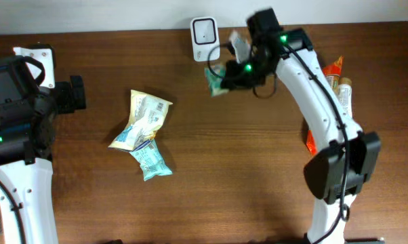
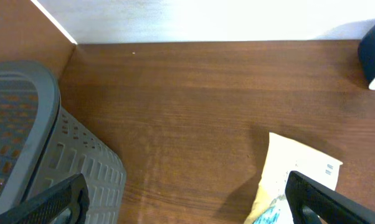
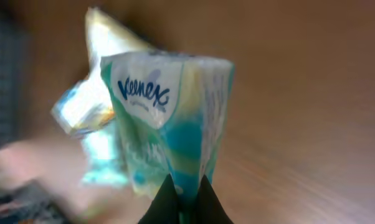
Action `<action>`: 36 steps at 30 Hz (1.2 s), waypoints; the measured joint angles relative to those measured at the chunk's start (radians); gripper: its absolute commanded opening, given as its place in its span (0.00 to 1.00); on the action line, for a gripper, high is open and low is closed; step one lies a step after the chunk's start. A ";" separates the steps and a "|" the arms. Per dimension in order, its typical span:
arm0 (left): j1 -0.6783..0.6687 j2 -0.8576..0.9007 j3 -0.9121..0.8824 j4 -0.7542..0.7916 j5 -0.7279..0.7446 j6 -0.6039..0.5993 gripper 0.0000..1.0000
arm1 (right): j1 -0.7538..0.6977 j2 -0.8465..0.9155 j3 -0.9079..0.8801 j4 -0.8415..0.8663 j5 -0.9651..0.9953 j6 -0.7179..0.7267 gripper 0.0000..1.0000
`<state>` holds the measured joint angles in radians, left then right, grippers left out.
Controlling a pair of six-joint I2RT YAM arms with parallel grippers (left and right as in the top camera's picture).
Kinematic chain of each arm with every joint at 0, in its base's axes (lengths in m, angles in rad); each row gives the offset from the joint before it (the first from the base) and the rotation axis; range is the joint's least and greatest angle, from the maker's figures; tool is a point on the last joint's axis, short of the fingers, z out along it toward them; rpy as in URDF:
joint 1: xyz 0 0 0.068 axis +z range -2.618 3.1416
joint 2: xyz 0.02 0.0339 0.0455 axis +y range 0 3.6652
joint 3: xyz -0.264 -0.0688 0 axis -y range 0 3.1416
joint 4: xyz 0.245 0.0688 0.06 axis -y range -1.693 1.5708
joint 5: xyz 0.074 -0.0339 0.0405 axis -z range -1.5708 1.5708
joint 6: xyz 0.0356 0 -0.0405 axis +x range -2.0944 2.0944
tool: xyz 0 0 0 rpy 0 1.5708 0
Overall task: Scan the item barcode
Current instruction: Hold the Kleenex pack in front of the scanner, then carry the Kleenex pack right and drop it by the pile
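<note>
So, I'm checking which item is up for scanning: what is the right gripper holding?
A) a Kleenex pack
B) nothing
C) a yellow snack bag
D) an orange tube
A: the right gripper is shut on the Kleenex pack, logo showing in the wrist view, and holds it up beside the scanner.

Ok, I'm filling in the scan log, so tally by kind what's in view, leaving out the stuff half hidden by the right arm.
Tissue pack: 1
Snack packets: 2
Scanner: 1
Basket: 1
Total: 5
</note>
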<state>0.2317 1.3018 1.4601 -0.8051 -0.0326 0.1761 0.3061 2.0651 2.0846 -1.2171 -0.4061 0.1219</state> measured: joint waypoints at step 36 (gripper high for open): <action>0.000 0.000 0.000 -0.002 0.000 0.000 0.99 | 0.175 0.532 0.229 0.914 0.975 -0.782 0.04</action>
<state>0.2317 1.3018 1.4601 -0.8066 -0.0326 0.1761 0.4812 2.5969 2.3131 -0.3035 0.5686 -0.6598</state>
